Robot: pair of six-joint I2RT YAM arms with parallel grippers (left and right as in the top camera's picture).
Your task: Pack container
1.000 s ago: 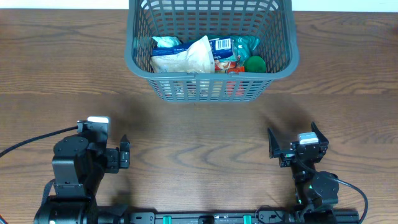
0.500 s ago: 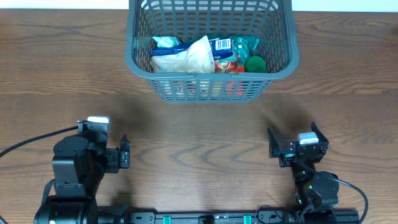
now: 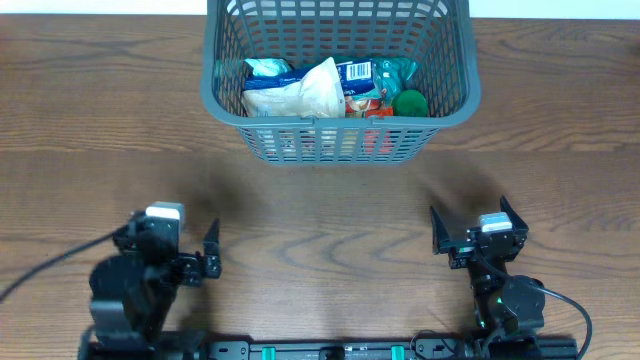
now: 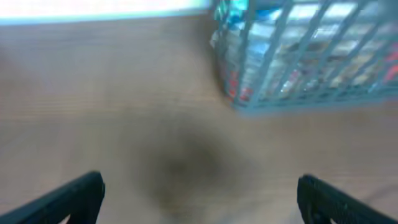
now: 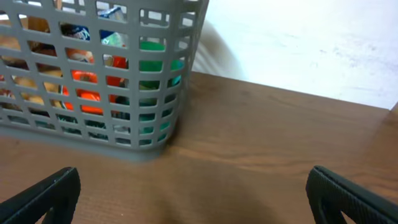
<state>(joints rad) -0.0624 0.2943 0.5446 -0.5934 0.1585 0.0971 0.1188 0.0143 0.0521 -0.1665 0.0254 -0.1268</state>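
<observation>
The grey lattice container [image 3: 450, 100] stands at the far middle of the table and holds several grocery packets, among them a white bag [image 3: 300, 92], a blue packet [image 3: 355, 72] and a green item [image 3: 409, 103]. It also shows blurred in the left wrist view [image 4: 298, 102] and sharp in the right wrist view [image 5: 93, 134]. My left gripper [image 3: 190, 258] is open and empty near the front left edge. My right gripper [image 3: 478, 238] is open and empty near the front right edge. Both are well short of the container.
The brown wooden table [image 3: 320, 210] spreads between the grippers and the container. A white wall [image 5: 311, 43] lies past the table's far edge.
My left arm has shifted a little to the right; its wrist view is blurred. The right arm and the container have not moved.
</observation>
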